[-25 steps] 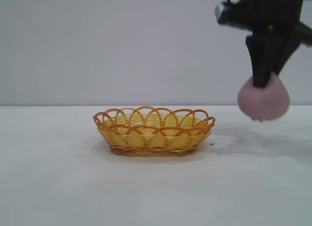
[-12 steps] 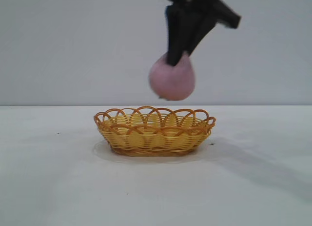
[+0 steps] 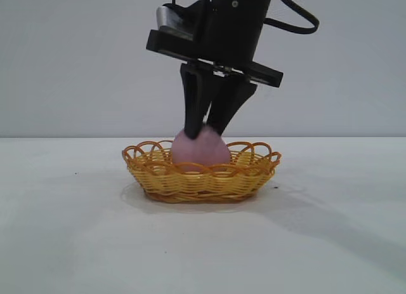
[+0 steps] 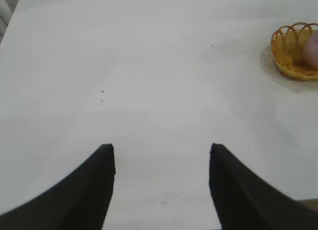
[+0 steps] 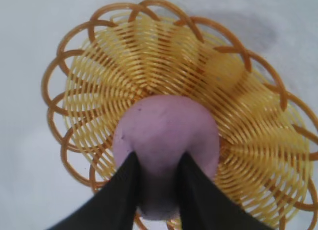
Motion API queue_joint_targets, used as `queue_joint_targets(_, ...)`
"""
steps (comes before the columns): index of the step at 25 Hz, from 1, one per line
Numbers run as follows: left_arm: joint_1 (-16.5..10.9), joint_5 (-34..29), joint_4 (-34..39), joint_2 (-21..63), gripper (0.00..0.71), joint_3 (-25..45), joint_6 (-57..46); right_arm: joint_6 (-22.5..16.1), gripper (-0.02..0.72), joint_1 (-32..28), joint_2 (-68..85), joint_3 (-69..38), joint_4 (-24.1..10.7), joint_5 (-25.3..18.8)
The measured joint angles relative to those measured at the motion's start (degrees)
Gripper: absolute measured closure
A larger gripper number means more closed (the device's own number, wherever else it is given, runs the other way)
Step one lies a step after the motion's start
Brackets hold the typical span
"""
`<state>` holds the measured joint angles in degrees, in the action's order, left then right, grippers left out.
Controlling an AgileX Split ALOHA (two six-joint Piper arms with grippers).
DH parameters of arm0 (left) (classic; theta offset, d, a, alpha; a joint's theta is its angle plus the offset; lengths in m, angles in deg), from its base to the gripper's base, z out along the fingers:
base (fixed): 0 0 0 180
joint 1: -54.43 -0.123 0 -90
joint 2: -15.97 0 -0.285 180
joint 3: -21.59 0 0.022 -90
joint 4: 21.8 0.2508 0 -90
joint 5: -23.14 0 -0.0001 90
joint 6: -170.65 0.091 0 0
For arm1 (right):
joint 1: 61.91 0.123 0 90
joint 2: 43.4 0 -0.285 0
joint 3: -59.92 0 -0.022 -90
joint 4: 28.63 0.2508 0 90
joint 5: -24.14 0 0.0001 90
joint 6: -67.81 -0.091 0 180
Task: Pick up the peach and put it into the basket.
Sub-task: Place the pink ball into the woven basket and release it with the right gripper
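The pale pink peach (image 3: 202,153) sits inside the yellow woven basket (image 3: 254,174) at the table's middle, its pointed top up. My right gripper (image 3: 204,133) hangs straight above it, open. Its two black fingers are a little apart, one on each side of the peach's narrow top, and both still touch it. From the right wrist, the peach (image 5: 166,125) lies near the basket's (image 5: 258,140) centre, with the right gripper (image 5: 159,158) straddling its tip. My left gripper (image 4: 161,148) hovers open and empty over bare table, far from the basket (image 4: 285,56).
White tabletop runs all round the basket, with a plain grey wall behind. A few small dark specks (image 4: 102,92) mark the surface. The left arm is outside the exterior view.
The right gripper carried the peach from the right side, over the basket and down into it. Its fingers, pinched together before, have now spread apart. The left gripper has not changed.
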<state>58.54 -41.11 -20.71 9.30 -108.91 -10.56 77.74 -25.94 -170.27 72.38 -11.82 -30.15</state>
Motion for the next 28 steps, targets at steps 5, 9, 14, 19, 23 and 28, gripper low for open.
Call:
queue_joint_targets(5, 0.0, 0.0, 0.0, 0.0, 0.344, 0.0, 0.0, 0.0, 0.343, 0.0, 0.0, 0.0, 0.0, 0.4)
queue_joint_targets(9, 0.0, 0.0, 0.0, 0.0, 0.344, 0.0, 0.0, 0.0, 0.343, 0.0, 0.6, 0.0, -1.5, 0.4)
queue_joint_targets(14, 0.0, 0.0, 0.0, 0.0, 0.344, 0.0, 0.0, -3.0, 0.343, -0.1, 3.3, 0.0, -10.4, -0.3)
queue_joint_targets(19, 0.0, 0.0, 0.0, 0.0, 0.344, 0.0, 0.0, -5.4, 0.343, -3.3, 4.7, 0.0, -15.9, -5.2)
queue_joint_targets(23, 0.0, 0.0, 0.0, 0.0, 0.344, 0.0, 0.0, -5.9, 0.290, -8.7, 4.7, 0.0, -16.0, -7.8)
queue_joint_targets(28, 0.0, 0.0, 0.0, 0.0, 0.344, 0.0, 0.0, -6.0, 0.239, -17.3, 4.7, 0.0, -14.4, -8.9)
